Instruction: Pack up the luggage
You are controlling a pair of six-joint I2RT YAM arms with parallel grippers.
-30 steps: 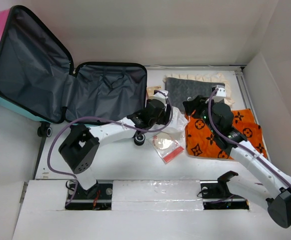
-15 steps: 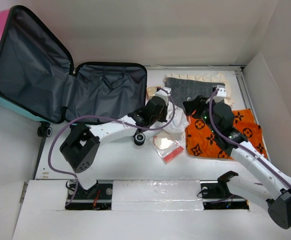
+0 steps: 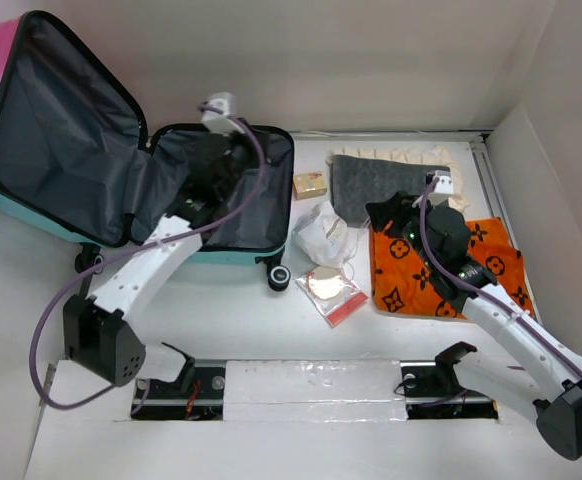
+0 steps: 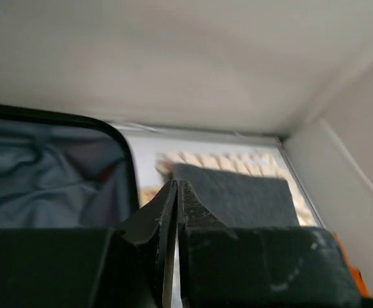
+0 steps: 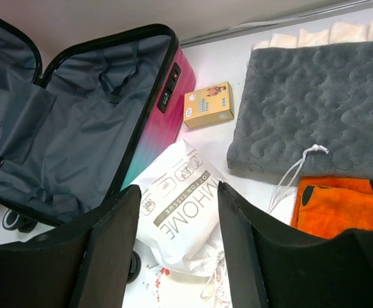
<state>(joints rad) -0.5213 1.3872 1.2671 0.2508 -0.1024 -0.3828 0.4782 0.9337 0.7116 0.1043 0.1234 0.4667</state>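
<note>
1. The luggage (image 3: pixel 66 130) sat wide open at the far left of the surface (image 3: pixel 231 320). Its lid was tilted up, with pink-to-teal shell showing along the outer edge. The base lay flat beside it, its dark grey lining facing up.
2. The left arm (image 3: pixel 141 270) stretched right over that open base. The left jaws were clenched tip to tip, and the wrist view showed nothing pinched between them.
3. Over on the other side, the right jaws were released and spread wide, holding nothing. They hovered to the right of a white tissue pack (image 5: pixel 174 192).
4. That pack lay just beside the luggage's right wall, on the pink-to-teal side by the lock.
5. A small yellow box (image 5: pixel 208 104) rested just beyond the pack, also near that wall.
6. To the right lay a grey quilted pad (image 5: pixel 314 109) on top of a cream ruffled piece (image 3: pixel 391 153), with a white drawstring trailing off its near edge.
7. An orange patterned cloth (image 3: pixel 491 262) was spread out at the pad's near side, partly under the right arm (image 3: pixel 516 330).
8. A clear packet (image 3: pixel 329 288) with a round item and a red strip lay on the surface near the tissue pack, close to one luggage wheel (image 3: pixel 279 277).
</note>
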